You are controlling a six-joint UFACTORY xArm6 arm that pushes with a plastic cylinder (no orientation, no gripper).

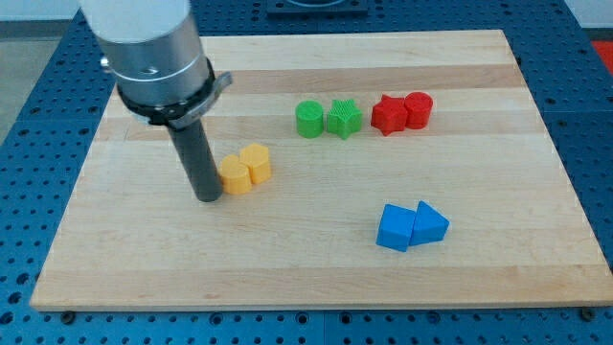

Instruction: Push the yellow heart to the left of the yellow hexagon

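where blue pegboard (pixel 29 86) ends, wooden board (pixel 316 268) lies.

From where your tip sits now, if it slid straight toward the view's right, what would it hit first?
My tip would first meet the orange-yellow block right beside it, which touches the yellow block behind it.

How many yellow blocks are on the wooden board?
2. The orange-yellow heart block lies just right of my tip, apparently touching it. The lighter yellow hexagon block sits against the heart's right side. None seems hidden.
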